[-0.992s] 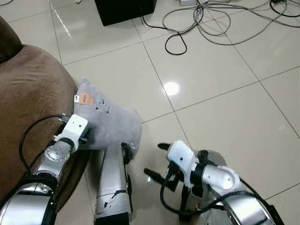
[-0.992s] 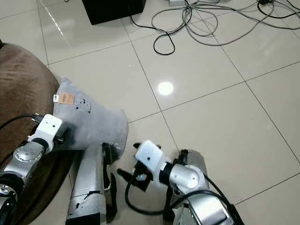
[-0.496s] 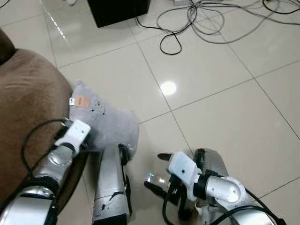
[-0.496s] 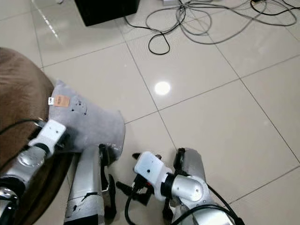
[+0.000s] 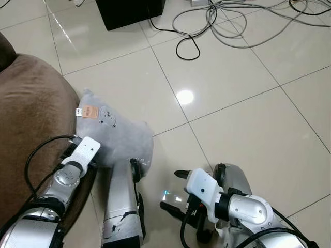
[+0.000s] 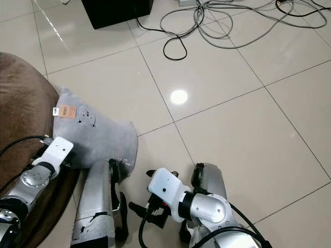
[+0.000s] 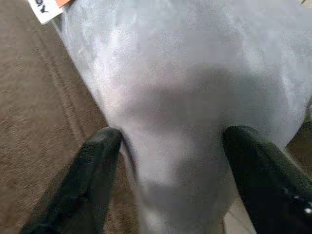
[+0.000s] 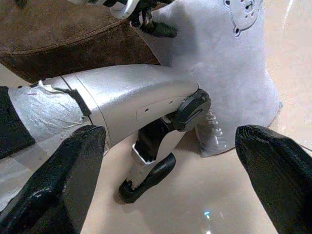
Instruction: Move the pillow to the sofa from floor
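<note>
A grey pillow with an orange tag stands on the tiled floor, leaning against the brown sofa at my left. My left gripper is at the pillow's lower sofa-side edge. Its two black fingers press in on either side of the grey fabric, which narrows between them. The right gripper hovers low over the floor to the right of the pillow. It is open, with nothing between its fingers.
My silver left leg stands against the pillow's lower corner, and the right leg is beside the right gripper. A black box and a tangle of cables lie on the far floor.
The view has shifted a little. My left wrist has drawn back slightly towards me along the sofa's edge. The pillow stays where it was and the right gripper has kept about the same height.
</note>
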`<state>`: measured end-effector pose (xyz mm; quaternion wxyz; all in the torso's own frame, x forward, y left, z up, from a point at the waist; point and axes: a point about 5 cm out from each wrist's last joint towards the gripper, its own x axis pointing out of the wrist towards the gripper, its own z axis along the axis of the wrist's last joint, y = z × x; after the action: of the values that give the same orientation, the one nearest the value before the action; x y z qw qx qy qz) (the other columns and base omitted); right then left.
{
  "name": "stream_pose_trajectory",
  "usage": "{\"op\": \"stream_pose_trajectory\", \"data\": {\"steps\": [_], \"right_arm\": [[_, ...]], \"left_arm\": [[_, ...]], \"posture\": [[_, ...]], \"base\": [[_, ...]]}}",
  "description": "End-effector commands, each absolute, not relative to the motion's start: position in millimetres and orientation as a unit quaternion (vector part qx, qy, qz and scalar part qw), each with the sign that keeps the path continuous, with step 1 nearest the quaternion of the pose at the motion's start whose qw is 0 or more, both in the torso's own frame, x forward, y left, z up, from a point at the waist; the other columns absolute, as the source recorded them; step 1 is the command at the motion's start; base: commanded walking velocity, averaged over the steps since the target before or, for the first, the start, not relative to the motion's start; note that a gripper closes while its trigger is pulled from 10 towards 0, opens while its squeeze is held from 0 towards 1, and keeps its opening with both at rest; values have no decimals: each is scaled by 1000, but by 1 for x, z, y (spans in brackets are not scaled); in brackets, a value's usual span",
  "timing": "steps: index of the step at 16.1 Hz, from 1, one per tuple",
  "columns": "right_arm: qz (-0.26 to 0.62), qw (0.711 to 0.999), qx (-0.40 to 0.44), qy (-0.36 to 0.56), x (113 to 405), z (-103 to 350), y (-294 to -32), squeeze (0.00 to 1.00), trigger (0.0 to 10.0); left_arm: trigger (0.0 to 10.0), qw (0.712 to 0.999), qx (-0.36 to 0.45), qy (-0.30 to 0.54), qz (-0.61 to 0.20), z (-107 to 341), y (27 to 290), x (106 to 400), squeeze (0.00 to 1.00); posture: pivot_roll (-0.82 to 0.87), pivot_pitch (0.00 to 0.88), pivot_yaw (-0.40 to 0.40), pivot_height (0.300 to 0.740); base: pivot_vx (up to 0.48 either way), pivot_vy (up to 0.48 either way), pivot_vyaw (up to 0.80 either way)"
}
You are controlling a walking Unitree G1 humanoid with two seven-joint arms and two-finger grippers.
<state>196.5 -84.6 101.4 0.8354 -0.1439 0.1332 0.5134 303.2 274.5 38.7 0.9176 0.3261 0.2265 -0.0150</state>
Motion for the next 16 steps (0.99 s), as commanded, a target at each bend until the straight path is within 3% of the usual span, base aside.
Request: {"op": "stream_pose_trajectory", "data": {"steps": [1,16], "right_arm": [[525,829,-133,141,189,99,-81,0,10000],[524,829,-132,144,187,97,-80,0,10000]], "left_arm": [[0,907,330,261,-6,27,285,289,0],[0,913,306,268,-17,22,283,285,0]], "posture": [[92,385,45,541],[95,388,49,541]], "base": [[0,0,0],[0,0,0]]}}
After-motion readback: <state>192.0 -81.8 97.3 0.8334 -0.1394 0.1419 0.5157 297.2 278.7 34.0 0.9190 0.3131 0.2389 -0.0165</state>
